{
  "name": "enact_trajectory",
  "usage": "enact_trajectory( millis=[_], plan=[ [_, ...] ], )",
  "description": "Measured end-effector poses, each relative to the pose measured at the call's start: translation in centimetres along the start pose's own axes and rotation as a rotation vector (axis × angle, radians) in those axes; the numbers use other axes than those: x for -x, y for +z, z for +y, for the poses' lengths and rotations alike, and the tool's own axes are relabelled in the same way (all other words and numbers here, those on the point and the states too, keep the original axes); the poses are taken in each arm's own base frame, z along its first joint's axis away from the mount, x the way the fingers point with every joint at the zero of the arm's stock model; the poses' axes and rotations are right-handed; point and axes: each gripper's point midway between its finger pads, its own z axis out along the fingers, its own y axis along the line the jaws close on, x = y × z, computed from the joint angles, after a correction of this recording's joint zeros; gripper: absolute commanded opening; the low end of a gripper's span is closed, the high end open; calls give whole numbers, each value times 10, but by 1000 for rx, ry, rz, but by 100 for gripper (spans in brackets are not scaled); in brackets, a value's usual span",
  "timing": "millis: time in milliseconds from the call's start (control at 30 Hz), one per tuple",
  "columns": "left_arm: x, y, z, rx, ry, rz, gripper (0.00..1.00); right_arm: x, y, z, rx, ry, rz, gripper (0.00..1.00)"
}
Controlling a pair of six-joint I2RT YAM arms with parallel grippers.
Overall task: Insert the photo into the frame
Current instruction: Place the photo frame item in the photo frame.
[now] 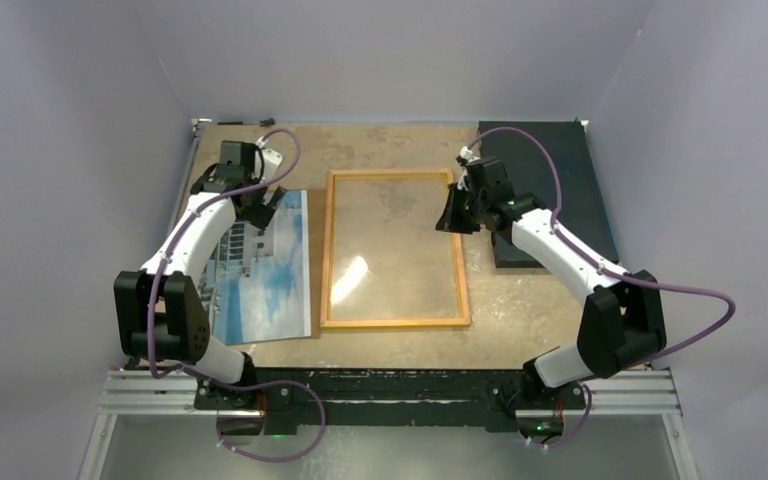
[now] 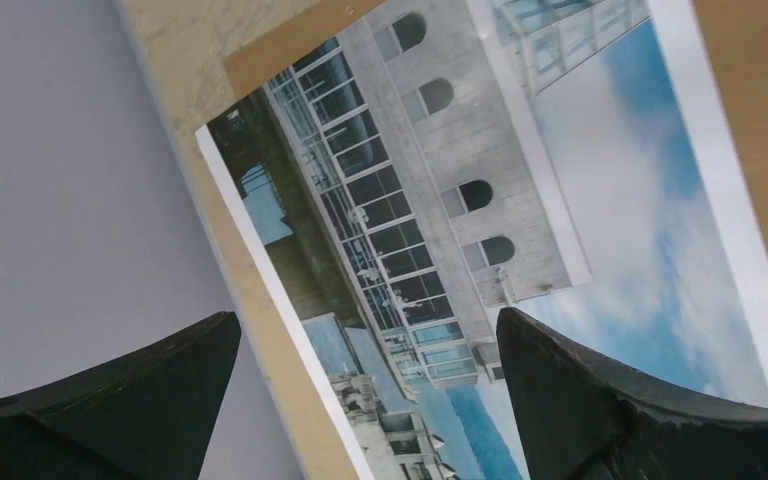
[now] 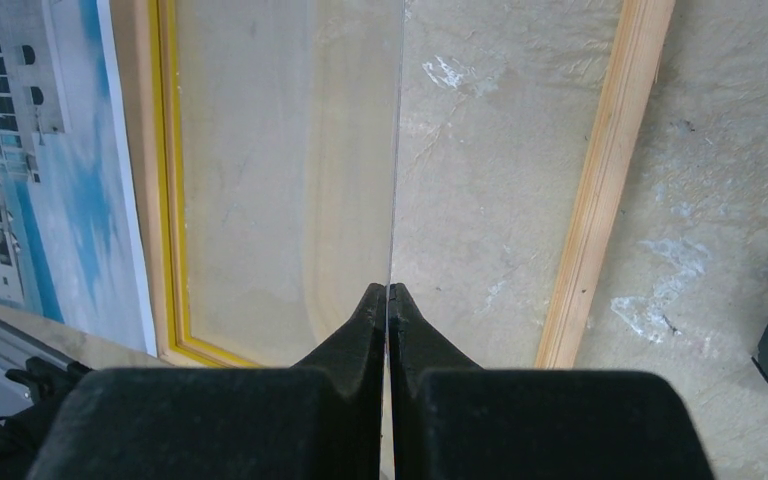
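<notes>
**A:** What do we make of the left claw (image 2: pixel 368 318)?

**B:** We see it spread wide, its two dark fingers far apart and nothing between them. It hangs above the far end of the photo (image 1: pixel 265 280). It does not touch the paper.

**A:** And where do we find the photo?

**B:** It lies flat on the table (image 1: pixel 520 300) at the left, picture side up, just beside the frame (image 1: pixel 395 322) and outside it. From the left wrist we also see a brown board (image 2: pixel 750 100) showing past the photo's edges.

**A:** How does the frame lie?

**B:** It is flat in the middle of the table. From the right wrist we see light wood on its right bar and bright yellow along its left bar.

**A:** What about the right claw (image 3: pixel 388 292)?

**B:** Its fingers are pressed together. The thin edge of the clear pane (image 3: pixel 280 180) runs straight up from between the tips, so we read the claw as pinching that edge. It sits at the frame's right side, toward the far end. A dark mat (image 1: pixel 550 170) lies further right, apart from the frame.
</notes>
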Motion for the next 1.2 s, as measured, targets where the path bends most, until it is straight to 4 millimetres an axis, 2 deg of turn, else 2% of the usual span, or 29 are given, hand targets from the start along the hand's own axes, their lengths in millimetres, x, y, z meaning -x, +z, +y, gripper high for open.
enact_trajectory(
  millis=[300,567,800,1200],
  plan=[
    [6,-8,-11,-69,2,-37,98,1,-2,2,8,17,-10,0],
    [-3,-2,-27,-128,6,-31,96,0,-6,8,38,27,-9,0],
    [-33,13,-65,-253,-18,12,84,-5,-8,18,92,43,21,0],
    [-26,22,-127,-542,-115,2,67,-6,-14,33,161,74,36,0]
  ],
)
